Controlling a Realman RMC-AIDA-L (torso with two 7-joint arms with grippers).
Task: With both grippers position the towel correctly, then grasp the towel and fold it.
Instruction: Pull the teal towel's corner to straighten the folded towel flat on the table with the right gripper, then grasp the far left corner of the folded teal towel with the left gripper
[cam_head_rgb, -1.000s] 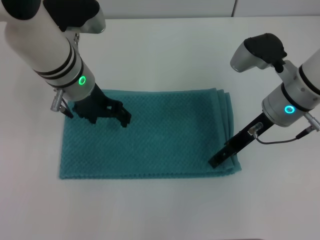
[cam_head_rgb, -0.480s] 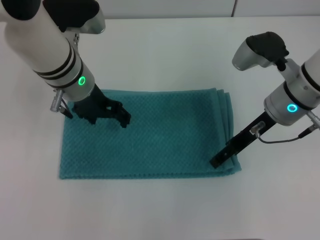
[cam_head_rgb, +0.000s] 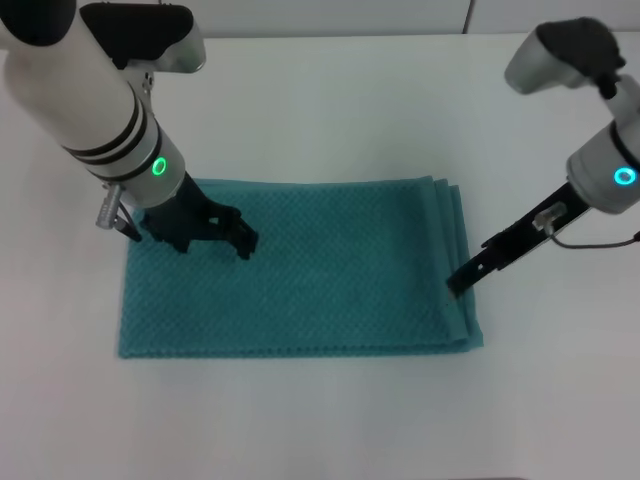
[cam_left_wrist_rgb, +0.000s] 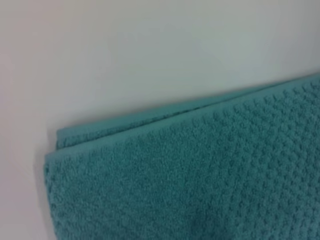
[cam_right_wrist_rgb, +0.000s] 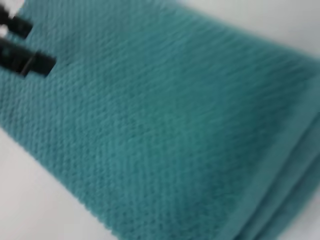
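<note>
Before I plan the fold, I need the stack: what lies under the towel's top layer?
More teal layers of the towel show at its right edge, on the white table. Anything between them is covered.

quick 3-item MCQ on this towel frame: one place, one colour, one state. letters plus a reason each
1. Where is the left gripper?
A. Over the towel's far-left part
B. Off the table
C. At the layered edge

2. What colour is the waffle-weave rectangular towel?
A. White
B. Teal-green
C. Red

3. How does the towel lie?
A. Crumpled in a ball
B. Hanging from a gripper
C. Flat on the white table, already layered

Answers: A, its black fingers sit above the cloth there; B, seen in all views; C, stacked edges show near the right gripper.
</note>
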